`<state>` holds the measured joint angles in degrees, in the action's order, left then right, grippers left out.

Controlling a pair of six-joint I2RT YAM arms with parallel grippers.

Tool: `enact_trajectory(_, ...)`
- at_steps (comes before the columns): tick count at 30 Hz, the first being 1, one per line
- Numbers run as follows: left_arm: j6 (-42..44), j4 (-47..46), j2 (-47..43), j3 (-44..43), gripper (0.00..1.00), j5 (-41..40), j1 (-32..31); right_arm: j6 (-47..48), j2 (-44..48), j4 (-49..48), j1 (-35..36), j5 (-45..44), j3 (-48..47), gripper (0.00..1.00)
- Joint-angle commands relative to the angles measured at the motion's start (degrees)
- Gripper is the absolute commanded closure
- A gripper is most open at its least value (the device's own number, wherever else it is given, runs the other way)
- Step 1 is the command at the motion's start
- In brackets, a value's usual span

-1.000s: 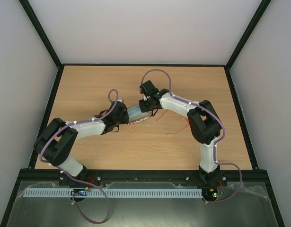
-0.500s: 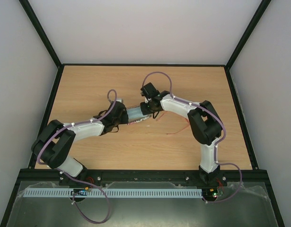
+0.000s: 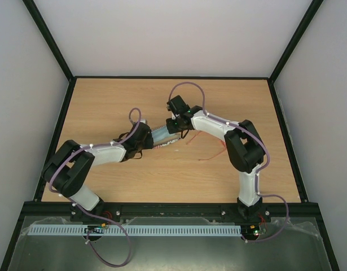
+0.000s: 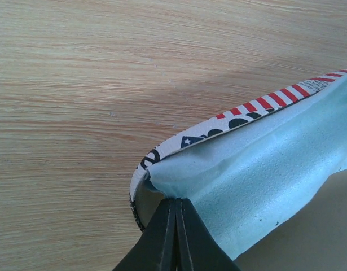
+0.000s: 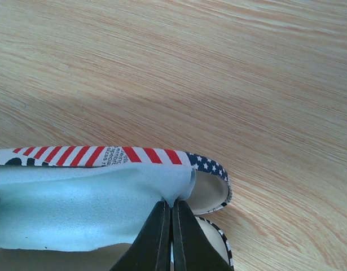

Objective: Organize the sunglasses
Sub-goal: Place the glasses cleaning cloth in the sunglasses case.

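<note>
your left gripper [image 4: 176, 203] pinched shut on one corner of the blue cloth [image 4: 263, 175], your right gripper [image 5: 171, 205] clamped on its opposite end, flag-print case [image 5: 134, 154] beneath, sunglasses [image 3: 212, 154] apart on the table [image 3: 162, 180]

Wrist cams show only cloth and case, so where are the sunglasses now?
Top view: the sunglasses lie on the table right of centre, just right of the flag-print case, partly hidden under the right arm.

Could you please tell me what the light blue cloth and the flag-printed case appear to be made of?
The light blue cloth looks like soft, matte microfibre, with a fine pebbled texture and limp folds. The flag-printed case seems to be a stiff shell, perhaps card or plastic, under a smooth printed covering; its thin rim holds its curve.
</note>
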<state>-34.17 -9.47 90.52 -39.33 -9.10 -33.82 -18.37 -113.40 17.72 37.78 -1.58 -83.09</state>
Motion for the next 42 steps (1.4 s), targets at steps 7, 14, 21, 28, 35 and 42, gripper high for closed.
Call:
enact_trajectory(7,-0.63,-1.61,2.07,0.17,0.98,-1.08,0.36,0.19,-1.59,1.37,-0.69,0.45,-0.31,0.99)
enact_trajectory(14,-0.53,-1.69,2.67,-0.09,0.98,-1.57,0.39,-0.08,-1.51,0.36,-0.69,0.57,1.22,0.99)
enact_trajectory(21,-0.76,-2.37,3.41,-0.45,0.98,-1.96,0.50,-0.01,-2.39,0.30,-0.82,0.74,0.70,0.99)
enact_trajectory(28,-0.89,-2.82,3.76,-0.57,0.98,-2.14,0.84,-0.14,-3.95,0.25,-0.78,1.40,0.40,0.99)
enact_trajectory(35,-0.81,-3.05,4.38,-1.08,0.98,-2.08,1.07,-0.34,-4.41,-0.37,-0.87,0.86,0.08,0.99)
enact_trajectory(42,-0.96,-3.32,4.43,-1.20,0.98,-1.75,1.06,-0.08,-3.63,-0.40,-1.12,0.75,-0.52,0.99)
